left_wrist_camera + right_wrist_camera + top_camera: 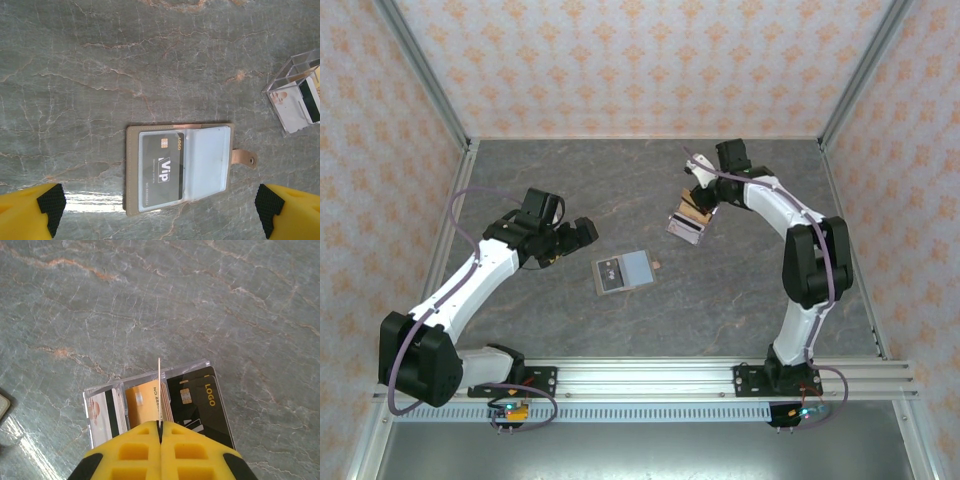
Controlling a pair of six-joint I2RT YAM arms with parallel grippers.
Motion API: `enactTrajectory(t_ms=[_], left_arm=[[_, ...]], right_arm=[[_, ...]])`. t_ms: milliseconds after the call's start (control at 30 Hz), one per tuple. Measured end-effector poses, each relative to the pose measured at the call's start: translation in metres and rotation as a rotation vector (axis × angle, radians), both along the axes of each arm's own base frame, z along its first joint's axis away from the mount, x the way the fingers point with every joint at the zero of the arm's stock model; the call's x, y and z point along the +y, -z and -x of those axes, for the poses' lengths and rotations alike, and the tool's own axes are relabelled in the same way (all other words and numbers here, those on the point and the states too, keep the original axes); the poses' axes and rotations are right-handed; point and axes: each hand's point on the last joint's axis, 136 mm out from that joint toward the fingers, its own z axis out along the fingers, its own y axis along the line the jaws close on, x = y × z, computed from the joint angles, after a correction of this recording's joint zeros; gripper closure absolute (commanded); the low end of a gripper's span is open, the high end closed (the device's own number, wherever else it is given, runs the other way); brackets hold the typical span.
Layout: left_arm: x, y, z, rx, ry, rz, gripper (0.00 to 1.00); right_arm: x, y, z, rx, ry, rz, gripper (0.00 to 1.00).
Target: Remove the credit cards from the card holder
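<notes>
- The card holder (179, 169) lies open and flat near the middle of the tabletop (620, 180), a little toward the near edge, with its brown tab (245, 157) pointing toward the right edge.
- One dark VIP card (161, 170) sits under the clear sleeve of one half. The other sleeve looks empty, though I cannot rule out a pale card behind it.
- A clear box (150, 405) stands just beyond the holder, toward the far right corner and apart from it. It holds an orange card (140, 405), a black LOGO card (205, 400) and a white card with a dark stripe (102, 412). These are probably cards already taken out.
- The right claw (160, 426) is closed tight on a thin card (159, 385), seen edge-on and upright, directly above the box between the orange and black cards. By my reading this card is out of the holder but not yet set down.
- The left claw (572, 240) is spread wide and holds nothing. It hovers beside the holder on the left-edge side, and its wrist view looks straight down on the holder.
- Judged so, most of the job is done. What is left is dropping the pinched card and pulling the VIP card from its sleeve.
</notes>
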Motion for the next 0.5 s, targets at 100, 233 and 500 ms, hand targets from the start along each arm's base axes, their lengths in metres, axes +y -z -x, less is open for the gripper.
enactTrajectory(t_ms=[100, 233, 500], left_arm=[[0.001, 0.002, -0.001, 0.005, -0.002, -0.003, 0.0], [0.002, 0.004, 0.0, 0.011, -0.002, -0.005, 0.0], [0.002, 0.004, 0.001, 0.014, -0.002, -0.006, 0.0]], right_arm=[[0.0, 0.008, 0.002, 0.021, -0.02, 0.012, 1.0], [0.0, 0.016, 0.005, 0.038, -0.035, 0.023, 1.0], [-0.001, 0.016, 0.005, 0.038, -0.037, 0.029, 0.92]])
